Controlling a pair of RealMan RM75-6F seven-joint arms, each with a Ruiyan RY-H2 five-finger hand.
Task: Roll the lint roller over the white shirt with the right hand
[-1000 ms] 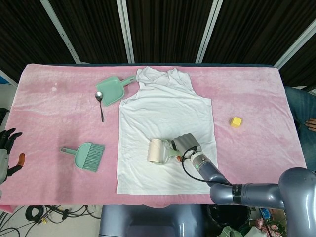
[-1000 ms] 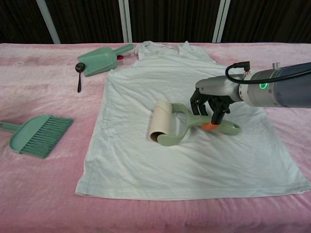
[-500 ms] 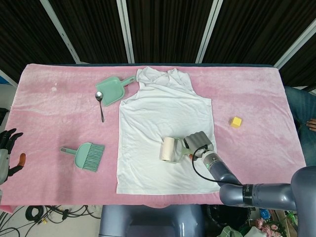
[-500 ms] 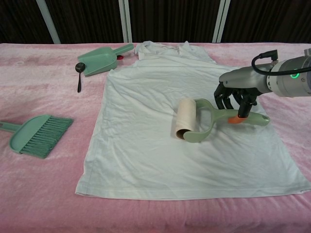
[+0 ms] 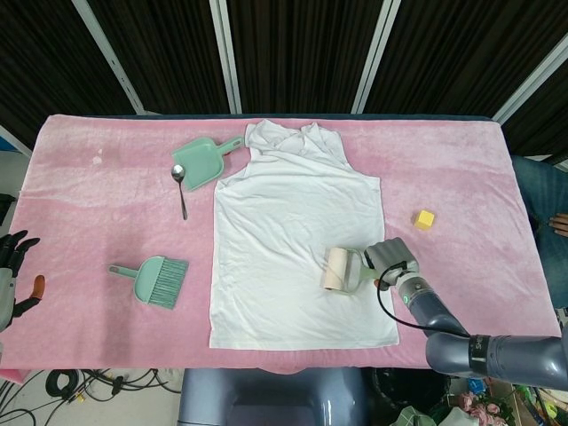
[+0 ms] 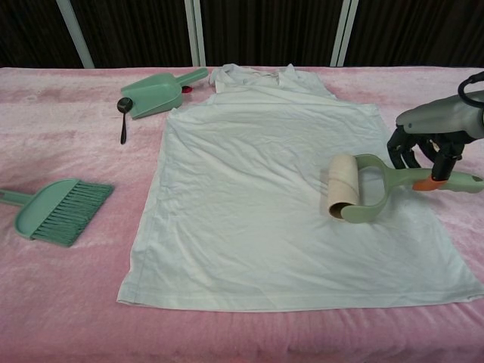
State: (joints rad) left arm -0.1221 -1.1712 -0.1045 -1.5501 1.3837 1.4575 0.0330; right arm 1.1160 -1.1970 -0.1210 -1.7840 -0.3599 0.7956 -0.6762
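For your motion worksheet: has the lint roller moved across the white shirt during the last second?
Yes. The lint roller has travelled from mid-shirt toward the white shirt's right edge, nearer the yellow block.

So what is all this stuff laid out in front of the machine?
shirt: one, white, flat mid-table
lint roller: one, green handle, cream roll, on the shirt's right side
dustpan: one, green, left of the collar
spoon: one, dark metal, beside the dustpan
brush: one, green, left on the cloth
block: one, yellow, right of the shirt
cloth: one, pink, covering the table
right hand: grey, holds the roller's handle
left hand: dark, at the left edge, holds nothing
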